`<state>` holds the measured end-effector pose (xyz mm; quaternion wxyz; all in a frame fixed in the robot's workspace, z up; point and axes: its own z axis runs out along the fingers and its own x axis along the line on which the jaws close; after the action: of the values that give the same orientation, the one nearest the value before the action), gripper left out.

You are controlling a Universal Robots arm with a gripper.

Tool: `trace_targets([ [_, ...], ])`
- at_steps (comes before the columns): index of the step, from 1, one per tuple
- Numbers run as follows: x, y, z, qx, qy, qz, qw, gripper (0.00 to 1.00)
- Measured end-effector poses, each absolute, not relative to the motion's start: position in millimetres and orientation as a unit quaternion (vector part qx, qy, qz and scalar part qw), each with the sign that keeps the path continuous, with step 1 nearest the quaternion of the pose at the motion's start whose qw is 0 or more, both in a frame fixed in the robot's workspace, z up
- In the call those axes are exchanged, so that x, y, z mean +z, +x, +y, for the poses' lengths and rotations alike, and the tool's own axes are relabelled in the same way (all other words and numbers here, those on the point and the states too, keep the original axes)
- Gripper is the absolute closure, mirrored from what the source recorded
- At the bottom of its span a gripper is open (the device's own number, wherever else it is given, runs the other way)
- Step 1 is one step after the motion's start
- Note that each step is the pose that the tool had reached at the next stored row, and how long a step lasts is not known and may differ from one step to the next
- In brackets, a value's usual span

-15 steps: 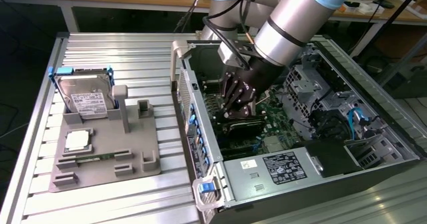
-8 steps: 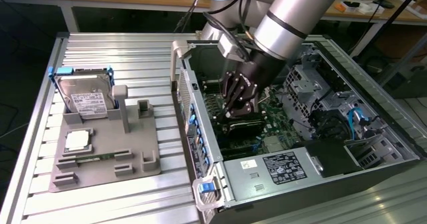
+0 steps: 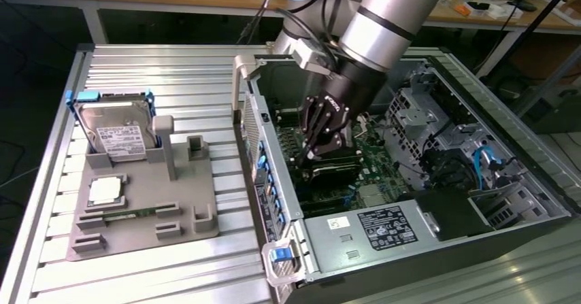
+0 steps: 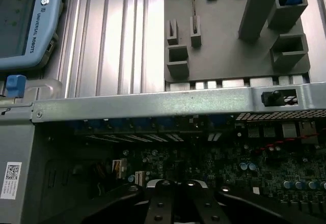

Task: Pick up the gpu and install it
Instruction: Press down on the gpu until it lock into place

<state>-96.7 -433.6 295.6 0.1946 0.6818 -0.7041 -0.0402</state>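
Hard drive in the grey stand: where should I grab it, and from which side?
The hard drive stands on edge, lower end in the grey stand. Probably grip its free top edge from above, pinching across the flat faces.

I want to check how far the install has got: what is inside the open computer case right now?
Inside the computer case are the motherboard, drive cages and cables, with the shut gripper lowered over the board. Whatever sits directly beneath the gripper, including any card, is covered.

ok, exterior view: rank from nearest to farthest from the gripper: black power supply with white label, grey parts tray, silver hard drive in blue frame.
Gripper is inside the case.
1. Black power supply with white label, in the case's near corner.
2. Grey parts tray, toward the exterior view's left.
3. Silver hard drive in blue frame, far left.
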Motion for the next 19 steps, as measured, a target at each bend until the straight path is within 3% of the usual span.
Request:
trace_targets([
  [6, 296.5, -102.9, -431.3, -0.022, 0.678, -0.706, 0.203, 0.89],
  [19, 304.3, -103.8, -431.0, -0.021, 0.678, -0.706, 0.202, 0.89],
])
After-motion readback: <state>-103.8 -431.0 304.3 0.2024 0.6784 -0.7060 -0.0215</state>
